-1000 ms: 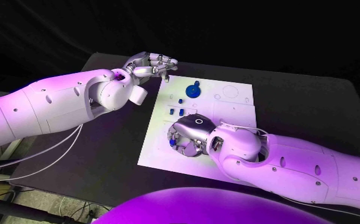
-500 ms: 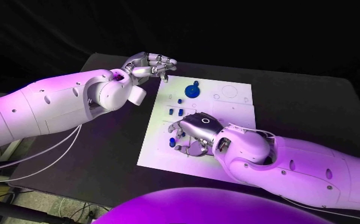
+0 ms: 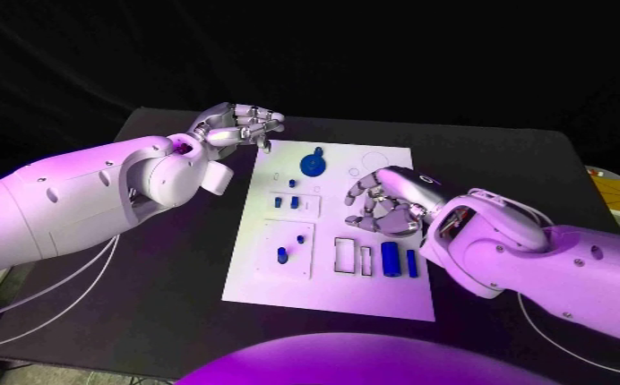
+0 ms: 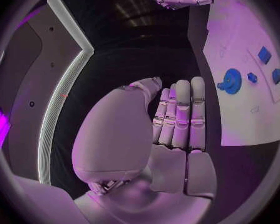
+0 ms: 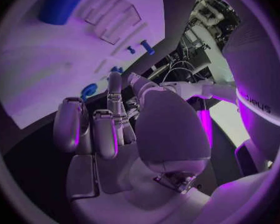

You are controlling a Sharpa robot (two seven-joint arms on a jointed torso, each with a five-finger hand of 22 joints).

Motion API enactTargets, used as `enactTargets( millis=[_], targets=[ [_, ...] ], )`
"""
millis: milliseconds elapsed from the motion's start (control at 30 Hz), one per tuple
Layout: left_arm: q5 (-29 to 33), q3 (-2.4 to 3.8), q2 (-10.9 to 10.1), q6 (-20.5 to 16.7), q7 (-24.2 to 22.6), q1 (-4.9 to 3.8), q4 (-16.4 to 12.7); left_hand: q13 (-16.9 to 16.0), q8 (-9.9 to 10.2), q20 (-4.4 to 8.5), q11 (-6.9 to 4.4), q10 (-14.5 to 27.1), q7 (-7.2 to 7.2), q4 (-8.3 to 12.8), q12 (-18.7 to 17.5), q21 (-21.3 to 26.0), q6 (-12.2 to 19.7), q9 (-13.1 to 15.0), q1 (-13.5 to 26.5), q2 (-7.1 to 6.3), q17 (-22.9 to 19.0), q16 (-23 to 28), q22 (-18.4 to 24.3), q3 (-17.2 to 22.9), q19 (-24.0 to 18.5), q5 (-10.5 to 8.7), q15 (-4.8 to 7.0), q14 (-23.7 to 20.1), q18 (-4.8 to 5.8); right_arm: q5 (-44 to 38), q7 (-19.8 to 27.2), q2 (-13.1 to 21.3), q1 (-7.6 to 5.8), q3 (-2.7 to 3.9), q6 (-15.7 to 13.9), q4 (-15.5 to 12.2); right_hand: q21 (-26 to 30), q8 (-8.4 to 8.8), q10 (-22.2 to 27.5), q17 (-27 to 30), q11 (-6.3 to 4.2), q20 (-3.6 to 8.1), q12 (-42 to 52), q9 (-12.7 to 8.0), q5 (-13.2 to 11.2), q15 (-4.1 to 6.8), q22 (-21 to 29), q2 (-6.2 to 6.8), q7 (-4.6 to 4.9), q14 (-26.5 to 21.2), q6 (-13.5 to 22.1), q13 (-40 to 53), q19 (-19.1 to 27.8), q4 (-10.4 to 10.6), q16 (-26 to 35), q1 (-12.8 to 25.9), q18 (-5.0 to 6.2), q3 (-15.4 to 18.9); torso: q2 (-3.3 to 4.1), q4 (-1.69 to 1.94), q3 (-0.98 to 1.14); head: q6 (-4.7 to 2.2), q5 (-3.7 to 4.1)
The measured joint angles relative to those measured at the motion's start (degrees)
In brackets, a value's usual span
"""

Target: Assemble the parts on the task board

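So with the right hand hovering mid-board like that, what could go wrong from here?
The right hand hangs over the task board beside the blue cylinders; a low sweep might knock them. Its curled fingers may hide the slots beneath. The left hand, at the board's far corner, is close to the round blue part.

Task board [image 3: 259, 269]: smooth matt white plate. Table [image 3: 155, 286] under it: matt black. Round blue part [image 3: 313, 165] near the board's far edge looked like smooth plastic. Both hands, left [image 3: 236, 124] and right [image 3: 383, 199]: glossy silvery metal; arm shells glossy plastic.
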State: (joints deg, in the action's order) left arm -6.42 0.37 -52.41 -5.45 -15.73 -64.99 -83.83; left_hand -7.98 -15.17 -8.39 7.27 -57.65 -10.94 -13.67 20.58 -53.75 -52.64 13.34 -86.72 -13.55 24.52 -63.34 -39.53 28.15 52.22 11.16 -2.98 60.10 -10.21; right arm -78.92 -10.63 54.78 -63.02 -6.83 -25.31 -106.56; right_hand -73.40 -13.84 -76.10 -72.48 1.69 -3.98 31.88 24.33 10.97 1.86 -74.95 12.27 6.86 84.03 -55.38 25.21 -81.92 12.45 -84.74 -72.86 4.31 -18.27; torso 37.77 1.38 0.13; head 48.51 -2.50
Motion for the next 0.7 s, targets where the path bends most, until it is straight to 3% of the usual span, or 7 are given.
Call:
enactTargets(
  millis=[133,233,433,500,700],
  targets=[
    [0.0,-0.03,-0.1,0.0,0.0,0.0,-0.3,0.0,0.0,0.0,0.0,0.0,0.0,0.0,0.0,0.0,0.0,0.0,0.0,0.0,0.0,0.0,0.0,0.0,0.0,0.0,0.0,0.0,0.0,5.7,-1.0,5.0,-0.31,-0.45,1.2,-1.1,-2.6,-2.27,0.7,-2.4,-0.29,0.1,24.6,3.3,0.1,0.0,0.0,-0.15,-0.31,0.0,0.8,27.3,-1.2,3.0,-1.6,0.1,0.02,3.0,-0.15,-0.44,-0.07,-0.19,1.56],
    [0.0,-0.06,-0.1,0.0,0.0,0.03,-0.6,0.0,0.0,0.0,0.0,0.0,0.0,0.0,0.0,0.0,0.0,0.0,0.0,0.0,0.0,0.0,0.0,0.0,0.0,0.0,0.0,0.0,0.0,7.1,-2.0,7.5,-0.24,-0.75,1.9,-2.3,-3.5,-3.0,-1.0,-2.5,0.1,0.19,32.8,4.7,0.1,0.0,0.0,-1.05,-0.42,0.0,1.0,36.7,-1.6,4.0,-2.1,0.7,-0.82,4.8,-0.25,-0.79,-0.07,-0.25,2.52],
    [0.1,-0.09,-0.1,0.0,-0.1,0.19,-0.8,-0.1,0.0,0.0,0.0,0.0,0.0,0.0,0.0,0.0,0.0,0.0,0.5,-0.03,0.0,0.0,0.0,0.0,0.0,0.0,0.0,0.0,0.0,6.9,-5.4,10.1,0.64,-1.26,3.4,-4.4,-4.1,-3.67,-2.9,-2.5,0.0,-0.02,39.0,5.9,0.1,0.0,0.0,-2.32,-0.42,0.0,1.0,43.8,-1.8,4.2,-2.5,2.0,-0.81,7.2,-0.43,-1.36,-0.1,-0.15,3.46],
    [0.1,-0.1,-0.1,0.0,-0.1,0.27,-0.9,-0.1,0.0,0.0,0.0,0.0,0.0,0.0,0.0,0.0,0.0,0.0,0.5,-0.03,0.0,0.0,0.0,0.0,0.0,0.0,0.0,0.0,0.0,6.1,-6.9,10.4,1.15,-1.38,3.7,-4.9,-4.4,-3.91,-3.5,-2.5,-0.19,-0.02,40.2,6.3,1.4,0.0,0.0,-2.3,-0.42,0.0,1.0,45.3,-1.8,4.3,-2.5,3.2,-0.81,8.4,-0.49,-1.51,-0.1,-0.09,3.61],
    [0.1,-0.11,-0.2,0.1,-0.1,0.38,-1.0,-0.1,0.0,0.0,0.0,0.0,0.0,0.0,0.0,0.0,0.0,0.0,0.5,-0.03,0.0,0.0,0.0,0.0,0.0,0.0,0.0,0.0,0.0,3.6,-10.4,9.8,2.53,-1.56,4.5,-5.5,-4.5,-4.34,-3.8,-2.5,-0.25,-0.02,40.8,6.9,2.5,0.0,0.0,-3.0,-0.58,0.0,0.9,46.3,-1.8,4.4,-2.7,4.8,-0.81,10.6,-0.57,-1.58,-0.12,0.15,4.05]
  ],
)
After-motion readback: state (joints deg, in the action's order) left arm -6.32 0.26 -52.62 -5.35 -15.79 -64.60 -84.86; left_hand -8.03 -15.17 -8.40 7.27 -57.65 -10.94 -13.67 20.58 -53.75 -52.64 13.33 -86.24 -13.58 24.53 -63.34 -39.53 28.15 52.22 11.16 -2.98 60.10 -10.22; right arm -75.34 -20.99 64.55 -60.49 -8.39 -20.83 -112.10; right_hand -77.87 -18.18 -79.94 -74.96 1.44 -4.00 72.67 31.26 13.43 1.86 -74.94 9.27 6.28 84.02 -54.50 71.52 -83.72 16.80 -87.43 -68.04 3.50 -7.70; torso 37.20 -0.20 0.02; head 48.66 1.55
